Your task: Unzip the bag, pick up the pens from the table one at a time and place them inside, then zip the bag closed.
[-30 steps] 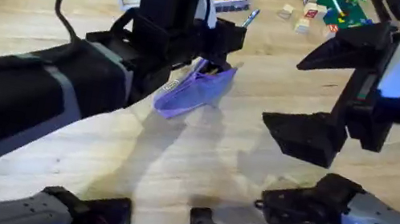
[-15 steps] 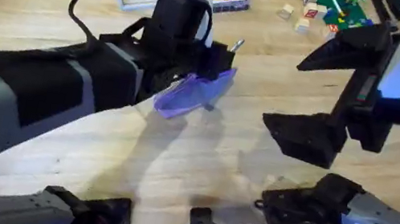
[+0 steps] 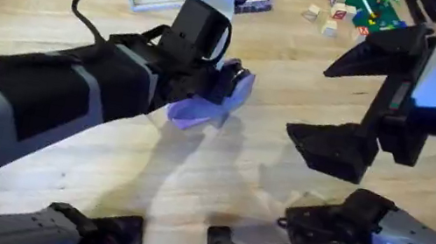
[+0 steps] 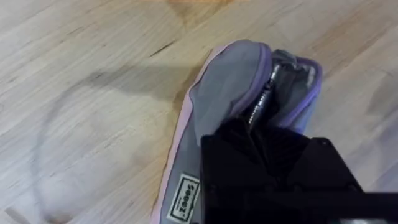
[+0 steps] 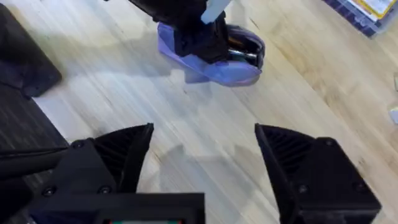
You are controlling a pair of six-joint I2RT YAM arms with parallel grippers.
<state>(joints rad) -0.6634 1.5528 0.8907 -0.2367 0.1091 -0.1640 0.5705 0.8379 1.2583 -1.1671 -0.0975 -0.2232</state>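
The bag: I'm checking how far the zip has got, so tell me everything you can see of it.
The bag is a soft lavender fabric pouch lying on the wooden table near its middle. Its mouth gapes at one end, showing a grey lining and a silver pen. A small white label with dark print sits near its other end. The left gripper is down on it, at the mouth; its fingers are closed on the pen. The right gripper hangs open, well clear of it.
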